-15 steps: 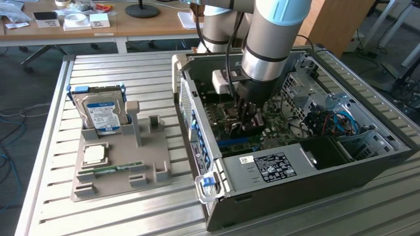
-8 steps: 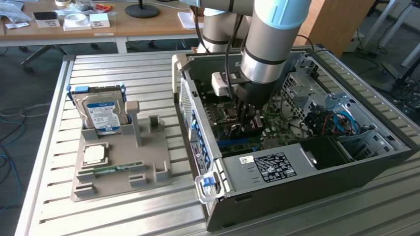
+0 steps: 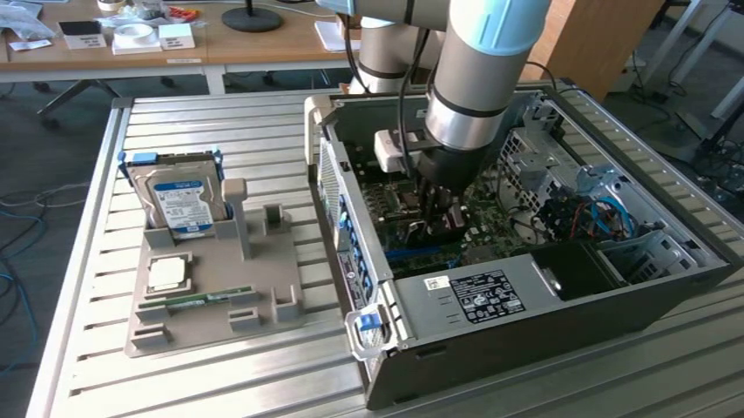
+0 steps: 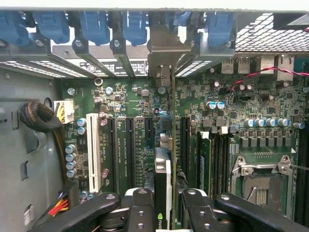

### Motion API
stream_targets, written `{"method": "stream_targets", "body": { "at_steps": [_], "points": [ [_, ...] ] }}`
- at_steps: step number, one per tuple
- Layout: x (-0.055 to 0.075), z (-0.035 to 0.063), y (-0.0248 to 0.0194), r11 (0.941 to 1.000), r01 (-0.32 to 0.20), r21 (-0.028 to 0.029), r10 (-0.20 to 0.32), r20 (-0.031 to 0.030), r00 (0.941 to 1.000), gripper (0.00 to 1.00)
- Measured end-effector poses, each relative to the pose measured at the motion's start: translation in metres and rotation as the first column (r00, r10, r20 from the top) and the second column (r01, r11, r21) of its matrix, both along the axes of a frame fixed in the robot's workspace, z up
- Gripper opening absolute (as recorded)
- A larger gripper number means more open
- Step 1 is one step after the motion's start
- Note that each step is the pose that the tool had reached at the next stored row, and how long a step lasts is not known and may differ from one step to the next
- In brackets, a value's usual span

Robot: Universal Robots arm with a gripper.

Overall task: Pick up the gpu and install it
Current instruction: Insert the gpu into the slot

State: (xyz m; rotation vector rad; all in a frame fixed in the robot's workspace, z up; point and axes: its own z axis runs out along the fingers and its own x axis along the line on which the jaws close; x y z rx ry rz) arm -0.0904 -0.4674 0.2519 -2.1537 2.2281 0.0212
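Your arm (image 3: 479,70) stood nearly upright, its grey forearm pointing down and narrowing into the black wrist (image 3: 448,165). Below it, your pincer (image 3: 440,228) aimed straight down. In the wrist view its black fingers (image 4: 140,210) were closed from both sides on the gpu (image 4: 163,179), which was held edge-on between them.

I saw PC case (image 3: 558,322) lying open on slatted table (image 3: 233,131); hard drive (image 3: 180,205) stood upright in grey holder (image 3: 273,296), RAM stick (image 3: 209,299) flat.
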Motion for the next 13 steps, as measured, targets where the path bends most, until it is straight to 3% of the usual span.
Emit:
{"method": "stream_targets", "body": {
  "at_steps": [13],
  "points": [
    [-0.0004, -0.0049, 0.0019, 1.0000, 0.000, 0.0002, 0.000, 0.0001, 1.0000, 0.27]
  ]
}}
